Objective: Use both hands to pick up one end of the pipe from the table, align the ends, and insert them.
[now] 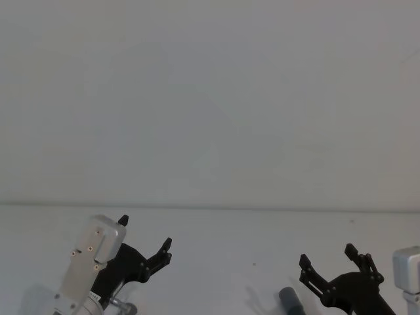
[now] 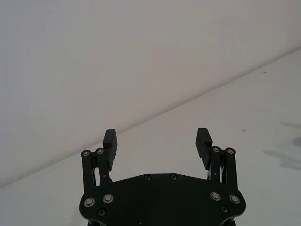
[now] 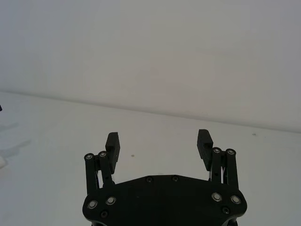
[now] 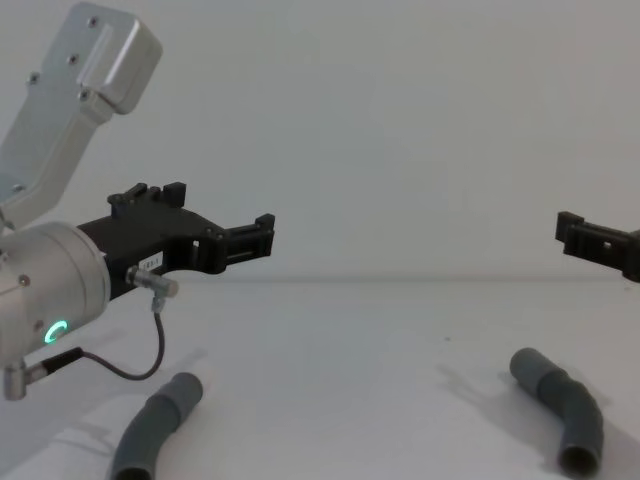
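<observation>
while raised off the tabletop [image 4: 350, 340], jaws apart: left gripper [image 2: 157, 139], right gripper [image 3: 158, 140]; left pipe piece [image 4: 155, 425] and right pipe piece [image 4: 560, 400] lying well apart.

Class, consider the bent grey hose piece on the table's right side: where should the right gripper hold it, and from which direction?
Probably a straight stretch beside the bend, from above, fingers across its width, leaving an end free. The hose piece lies flat on the table, and the open right gripper hovers higher up.
</observation>
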You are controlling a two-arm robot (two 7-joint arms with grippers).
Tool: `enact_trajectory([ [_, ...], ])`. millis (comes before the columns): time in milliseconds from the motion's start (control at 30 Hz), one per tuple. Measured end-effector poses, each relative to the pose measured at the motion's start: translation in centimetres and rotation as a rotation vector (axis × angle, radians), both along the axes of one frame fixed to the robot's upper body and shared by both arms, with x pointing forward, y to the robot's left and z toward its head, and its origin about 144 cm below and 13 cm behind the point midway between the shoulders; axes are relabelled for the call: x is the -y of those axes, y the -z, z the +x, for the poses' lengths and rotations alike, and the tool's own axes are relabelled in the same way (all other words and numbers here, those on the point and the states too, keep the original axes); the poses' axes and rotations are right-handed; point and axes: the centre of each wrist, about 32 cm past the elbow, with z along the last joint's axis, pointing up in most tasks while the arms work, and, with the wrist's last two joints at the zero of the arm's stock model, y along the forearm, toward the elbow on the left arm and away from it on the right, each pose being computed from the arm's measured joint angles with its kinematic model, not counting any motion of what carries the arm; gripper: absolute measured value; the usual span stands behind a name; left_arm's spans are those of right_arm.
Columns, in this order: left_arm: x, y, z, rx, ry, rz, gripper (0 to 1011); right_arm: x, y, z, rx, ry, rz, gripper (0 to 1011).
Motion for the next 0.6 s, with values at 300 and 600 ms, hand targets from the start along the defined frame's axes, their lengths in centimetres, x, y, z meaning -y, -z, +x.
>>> enact_trajectory([
  [300,0.0,0.0,0.0,0.0,0.0,0.0,1001,0.0,0.0,0.0,0.0,0.0,0.0,1002],
  [600,0.0,0.0,0.0,0.0,0.0,0.0,1001,0.0,0.0,0.0,0.0,0.0,0.0,1002],
])
